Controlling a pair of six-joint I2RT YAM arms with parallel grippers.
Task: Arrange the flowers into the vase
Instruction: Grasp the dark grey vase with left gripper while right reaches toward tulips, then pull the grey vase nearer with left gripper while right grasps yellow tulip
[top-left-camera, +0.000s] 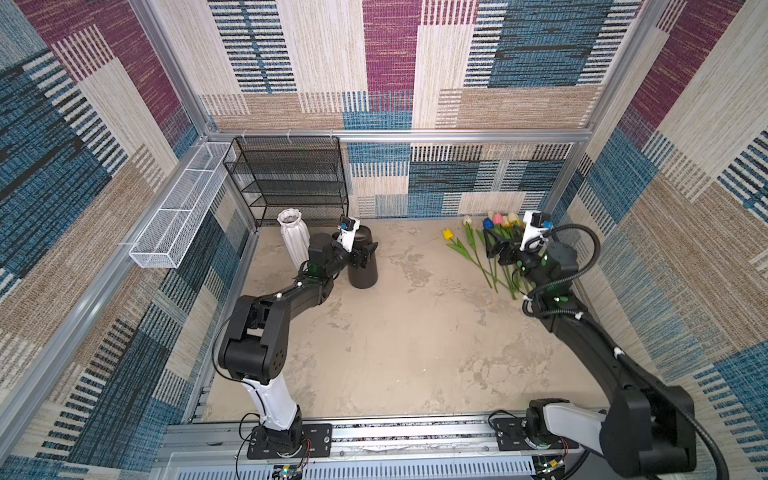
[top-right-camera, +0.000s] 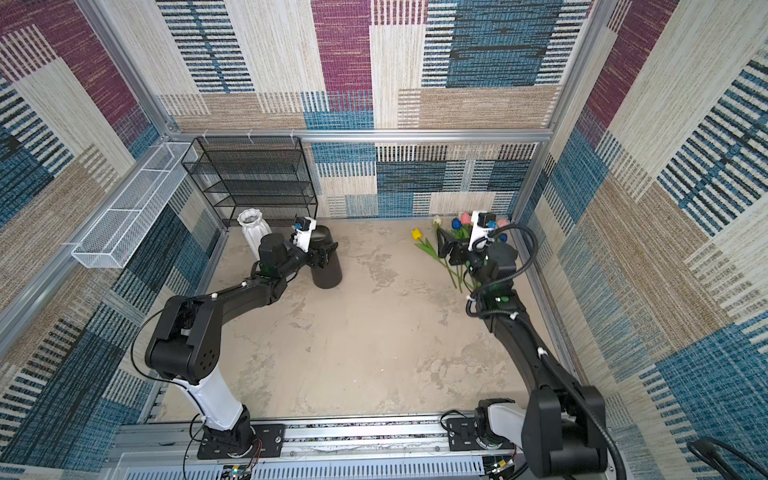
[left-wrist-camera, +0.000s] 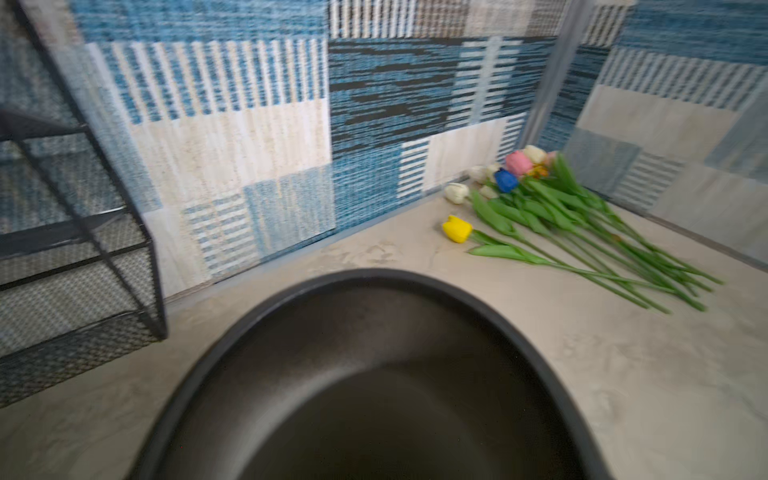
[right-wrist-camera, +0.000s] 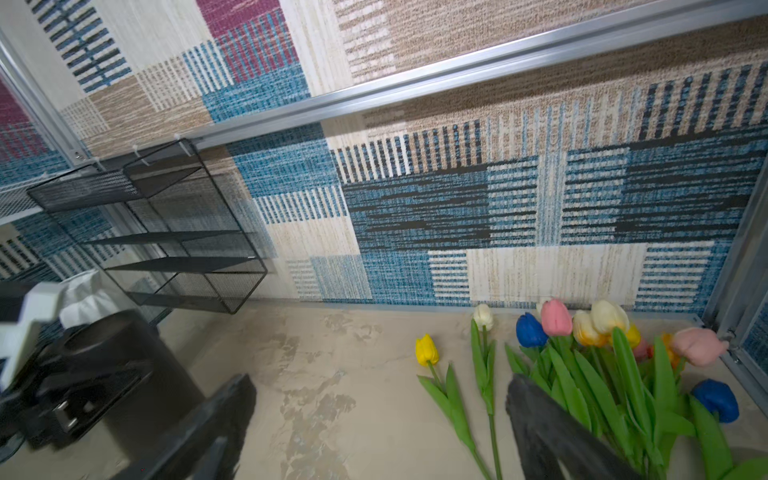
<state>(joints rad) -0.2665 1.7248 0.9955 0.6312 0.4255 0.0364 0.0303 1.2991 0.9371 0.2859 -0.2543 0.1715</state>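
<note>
Lying flat in the upper right of both top views, the flowers (left-wrist-camera: 552, 212) are heaped close to the back wall and the right wall, with their stems overlapped and crossed. None is seen in either vase. One yellow tulip (left-wrist-camera: 457, 228) is set a little apart from the heap, toward the middle. The right gripper (right-wrist-camera: 380, 399) is held well above the stems. Its fingers (right-wrist-camera: 536, 415) are spread wide, with only bare tabletop (top-left-camera: 415, 332) and leaves between them, and nothing is pinched. The left gripper (top-left-camera: 365, 254) is seen at the side of the dark vase (top-left-camera: 362, 276), left of centre. A white vase (top-left-camera: 293, 237) stands just behind it, in front of a wire shelf (top-left-camera: 291, 183). No fingers are shown in the left wrist view, which is filled by the vase mouth, so whether the vase is clasped or only approached cannot be told.

The first pick is judged to be still ahead, with all the arranging yet to be done. Most trouble is to be expected from the tangle. If the fingers are closed in the thick of the heap, several stems may be caught at once, or neighbours dragged along by their leaves. A pinch taken too near a head could let the long stem swing and miss the mouth. The vase could be tipped by a stem levered against its rim if it is not steadied. The two arms could also be brought into contact above it.
</note>
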